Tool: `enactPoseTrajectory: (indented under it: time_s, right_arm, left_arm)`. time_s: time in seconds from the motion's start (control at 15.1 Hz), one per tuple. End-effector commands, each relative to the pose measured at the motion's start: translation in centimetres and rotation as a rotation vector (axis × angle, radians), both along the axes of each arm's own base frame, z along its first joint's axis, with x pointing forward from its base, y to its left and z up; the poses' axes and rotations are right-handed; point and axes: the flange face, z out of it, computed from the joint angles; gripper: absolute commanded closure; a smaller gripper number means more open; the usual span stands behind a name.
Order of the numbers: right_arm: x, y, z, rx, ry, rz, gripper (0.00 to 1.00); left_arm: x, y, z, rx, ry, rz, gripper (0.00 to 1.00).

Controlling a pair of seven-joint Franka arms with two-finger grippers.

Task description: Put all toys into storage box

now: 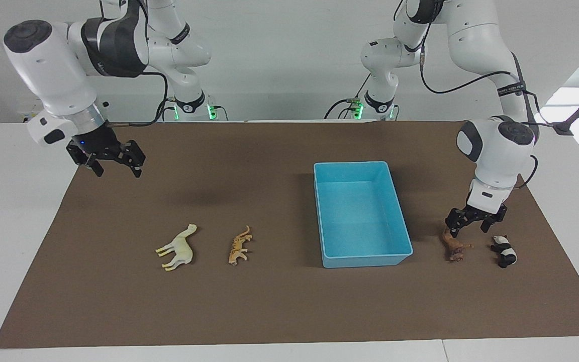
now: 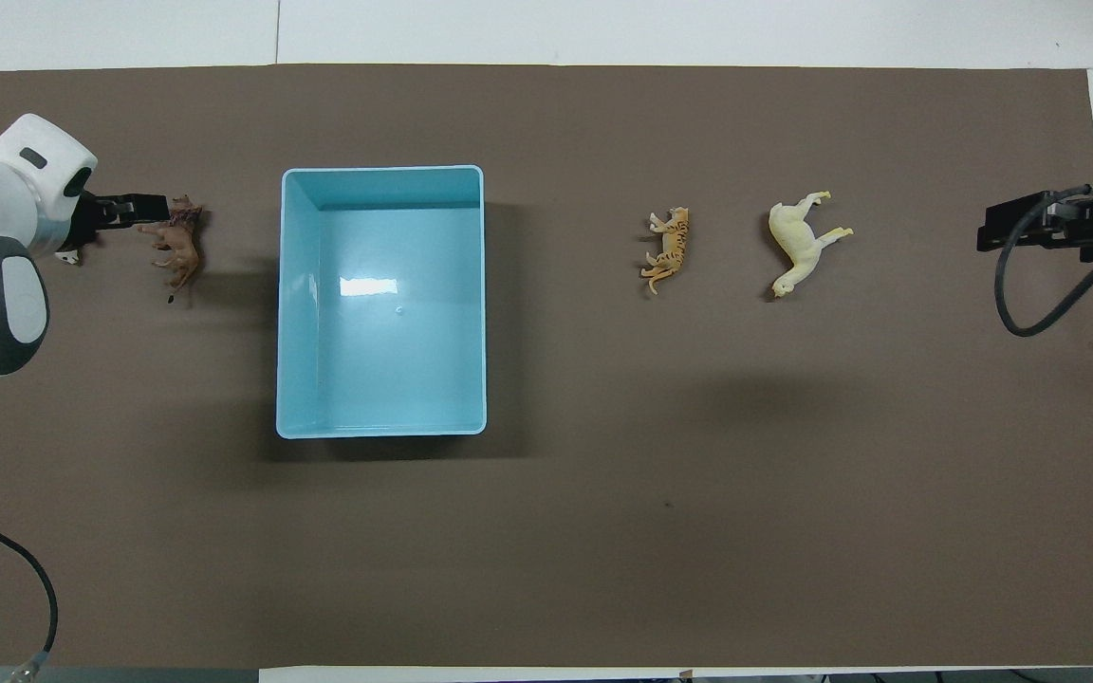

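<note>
1. We saw a white table (image 1: 18, 226) against a pale wall, most of its top covered by a brown mat (image 1: 269, 301).
2. On the mat stood the light blue rectangular plastic storage box (image 1: 361, 259), with nothing inside it.
3. Toward the right arm's end of the table lay two small plastic figurines on their sides: a cream-white horse-like toy (image 1: 177, 247) and, between it and the storage box, an orange striped tiger (image 1: 239, 245).
4. Toward the left arm's end lay a brown lion (image 1: 454, 245) near the storage box, and a black-and-white panda (image 1: 504, 251) just beside the lion, closer to the mat's edge.
5. All four toys lay on the mat outside the storage box, about level with its wall farthest from the robots.
6. The left gripper (image 1: 475, 221) hung low over the mat, pointing down above the gap between the lion and the panda; its fingers stood apart and held nothing. In the overhead view its tip (image 2: 129, 207) overlapped the lion's head; we could not tell whether it touched.
7. The right gripper (image 1: 113, 162) hung high over the mat's corner at the right arm's end, well apart from the cream-white horse-like toy, its fingers spread and empty.
</note>
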Motion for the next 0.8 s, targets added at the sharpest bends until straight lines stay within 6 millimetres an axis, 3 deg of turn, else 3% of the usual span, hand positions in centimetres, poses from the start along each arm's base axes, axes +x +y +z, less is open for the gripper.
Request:
enactPoseTrajectory:
  time_s: [0.0,0.33,0.53,0.6,0.66,0.73]
  right_arm:
    - [2.0,1.9,-4.1,-0.001,-0.003,0.106,0.0]
    - [4.5,5.7,-9.5,-0.03,-0.023,0.273,0.0]
    - [6.1,6.2,-13.4,-0.073,-0.035,0.312,0.0]
    - [6.5,7.6,-14.8,-0.077,-0.032,0.335,0.0]
    - [6.8,7.8,-16.1,-0.086,-0.03,0.343,0.0]
    - [7.1,7.8,-16.8,-0.089,-0.038,0.346,0.0]
  left_arm:
    - [0.2,0.2,-1.7,0.028,0.005,-0.031,0.0]
    - [-1.1,-0.1,-4.0,0.022,0.019,-0.035,0.0]
    - [-1.6,-0.1,-4.9,0.017,0.022,-0.034,0.0]
    - [-1.7,-0.2,-5.0,0.017,0.025,-0.034,0.0]
    - [-1.8,-0.4,-5.2,0.017,0.031,-0.037,0.0]
    - [-2.0,-0.3,-5.3,0.016,0.035,-0.034,0.1]
